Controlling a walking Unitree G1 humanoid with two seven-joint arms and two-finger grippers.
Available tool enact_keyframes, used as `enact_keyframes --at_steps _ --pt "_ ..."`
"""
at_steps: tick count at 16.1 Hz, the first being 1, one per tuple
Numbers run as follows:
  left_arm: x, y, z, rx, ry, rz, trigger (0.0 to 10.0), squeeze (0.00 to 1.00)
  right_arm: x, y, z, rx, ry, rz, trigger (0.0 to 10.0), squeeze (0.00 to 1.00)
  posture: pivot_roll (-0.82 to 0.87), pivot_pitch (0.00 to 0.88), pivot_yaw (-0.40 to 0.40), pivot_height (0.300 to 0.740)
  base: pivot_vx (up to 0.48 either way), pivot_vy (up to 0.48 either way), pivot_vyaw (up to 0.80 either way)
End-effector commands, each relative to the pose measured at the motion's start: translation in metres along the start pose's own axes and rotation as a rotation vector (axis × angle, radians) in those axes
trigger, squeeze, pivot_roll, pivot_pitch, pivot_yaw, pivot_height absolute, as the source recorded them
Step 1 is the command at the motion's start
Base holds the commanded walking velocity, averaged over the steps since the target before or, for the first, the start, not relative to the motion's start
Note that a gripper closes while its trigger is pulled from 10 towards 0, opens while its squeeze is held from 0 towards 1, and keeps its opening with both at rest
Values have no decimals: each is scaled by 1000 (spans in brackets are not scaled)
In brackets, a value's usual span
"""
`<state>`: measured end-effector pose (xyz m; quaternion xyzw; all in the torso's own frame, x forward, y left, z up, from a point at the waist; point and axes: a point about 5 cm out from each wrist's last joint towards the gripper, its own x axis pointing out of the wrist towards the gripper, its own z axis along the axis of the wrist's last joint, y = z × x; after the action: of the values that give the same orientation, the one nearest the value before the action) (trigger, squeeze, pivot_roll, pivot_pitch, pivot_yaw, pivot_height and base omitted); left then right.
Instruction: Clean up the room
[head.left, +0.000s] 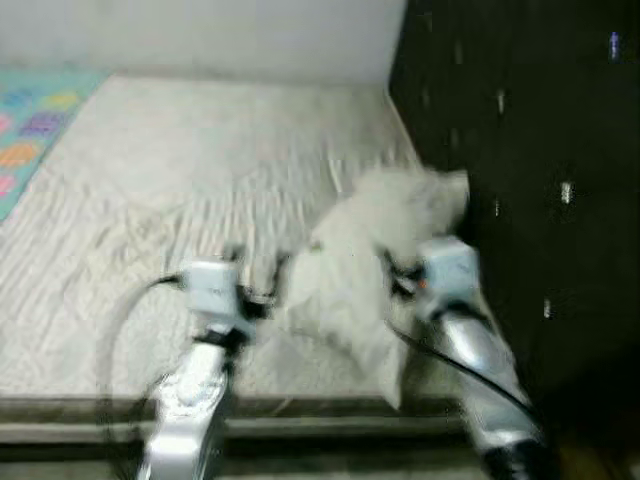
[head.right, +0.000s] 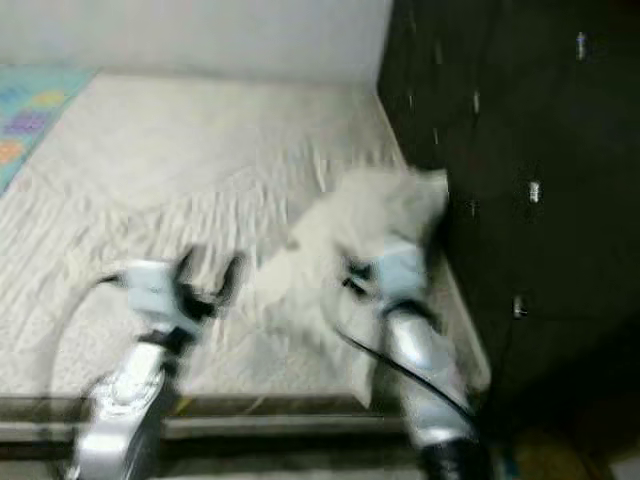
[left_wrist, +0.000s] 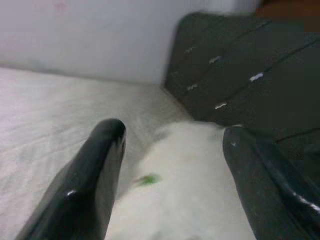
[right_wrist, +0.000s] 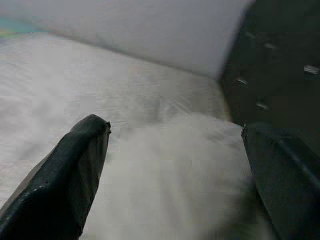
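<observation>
- The left claw (head.right: 205, 275), two long black fingers on a silver arm, hangs spread wide above the bed, just beside the near left edge of the pillow. Through its wrist camera the pillow sits between the two fingers, but nothing is gripped.
- The right claw (right_wrist: 175, 165) is spread wide too, well above the pillow's right side and close to the headboard. Its fingers frame the pillow's pale cloth without closing on it.
- The soft white rumpled pillow (head.left: 375, 260) lies askew on the bed, its far corner touching the headboard and its near corner reaching towards the bed's front edge.
- The bed's wrinkled off-white quilted cover (head.left: 180, 170) stretches away to a pale wall; the dark tufted headboard (head.left: 530, 150) runs along the right.
- A colourful patterned mat (head.left: 35, 120) shows at the far left.
- The head views are blurred, so fine detail is uncertain.
- The step in hand looks like reaching for the pillow to tidy it. Next, both claws would need to drop lower and pinch the cloth on either side before lifting.
</observation>
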<state>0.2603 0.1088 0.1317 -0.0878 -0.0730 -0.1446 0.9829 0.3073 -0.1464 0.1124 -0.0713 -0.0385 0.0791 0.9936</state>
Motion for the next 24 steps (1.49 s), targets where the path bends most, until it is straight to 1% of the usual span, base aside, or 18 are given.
enact_keyframes --at_steps 1,5,7,9,15,16,17,21,24 --pt "-4 11 3 30 -4 33 10000 0 5 13 9 16 -35 33 10000 0 -13 119 -78 740 270 0 0" --pt "-3 13 1 21 7 83 10000 0 4 12 8 21 -31 31 10000 0 -14 119 -78 740 0 0 0" --pt "-3 12 2 21 5 84 10000 0 4 12 8 22 -29 29 10000 0 -14 119 -80 740 0 0 0" --pt "-3 14 1 22 11 98 10000 0 5 13 8 23 -29 33 10000 0 -14 119 -81 740 0 0 -778" --pt "-1 12 0 34 16 103 10000 0 6 14 8 19 -32 38 10000 0 -13 113 -84 740 0 0 0" --pt "0 12 0 33 16 103 10000 0 6 14 9 -5 -32 45 10000 0 -13 113 -84 740 0 0 0" --pt "0 12 0 32 16 102 10000 0 6 15 8 -10 -33 47 10000 0 -13 107 -82 740 0 0 0" --pt "1 12 0 32 18 95 10000 0 6 16 9 -5 -36 45 10000 0 -11 105 -81 740 0 0 713" --pt "1 12 0 29 18 87 10000 0 7 16 9 -4 -38 44 10000 0 -11 102 -80 740 0 0 0"
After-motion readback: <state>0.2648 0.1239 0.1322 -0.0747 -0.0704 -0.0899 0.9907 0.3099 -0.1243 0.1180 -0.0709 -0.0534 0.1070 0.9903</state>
